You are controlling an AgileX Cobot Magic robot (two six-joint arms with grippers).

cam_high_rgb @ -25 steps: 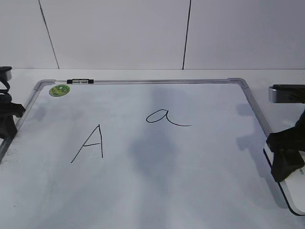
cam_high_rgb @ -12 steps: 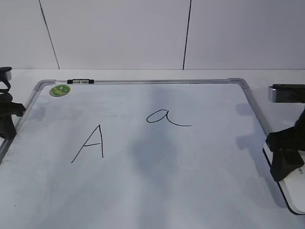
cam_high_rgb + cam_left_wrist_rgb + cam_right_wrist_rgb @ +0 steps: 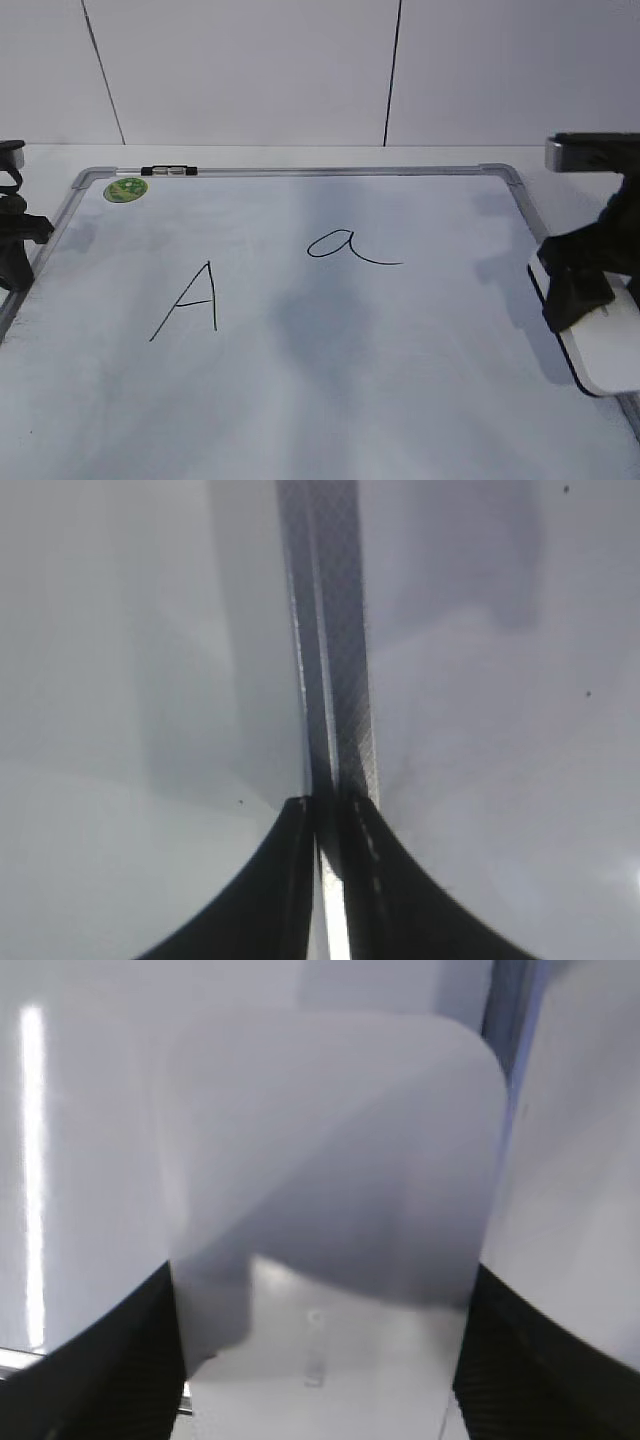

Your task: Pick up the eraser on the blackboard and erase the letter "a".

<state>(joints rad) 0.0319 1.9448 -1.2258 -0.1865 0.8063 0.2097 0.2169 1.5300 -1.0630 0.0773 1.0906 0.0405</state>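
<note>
One eraser (image 3: pixel 600 345) in right end effector (image 3: pixel 590 290); left end effector (image 3: pixel 325 815) closed, empty.

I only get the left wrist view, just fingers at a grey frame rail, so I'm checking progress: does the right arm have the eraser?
Observer: Yes. The right gripper has its fingers either side of the white rounded-rectangular plastic eraser.
Operator: Where is it?
Observer: At the right edge of the white dry-erase board with silver-grey metal frame.
Operator: Writing gone?
Observer: No, the thin black cursive lowercase "a" is intact.
</note>
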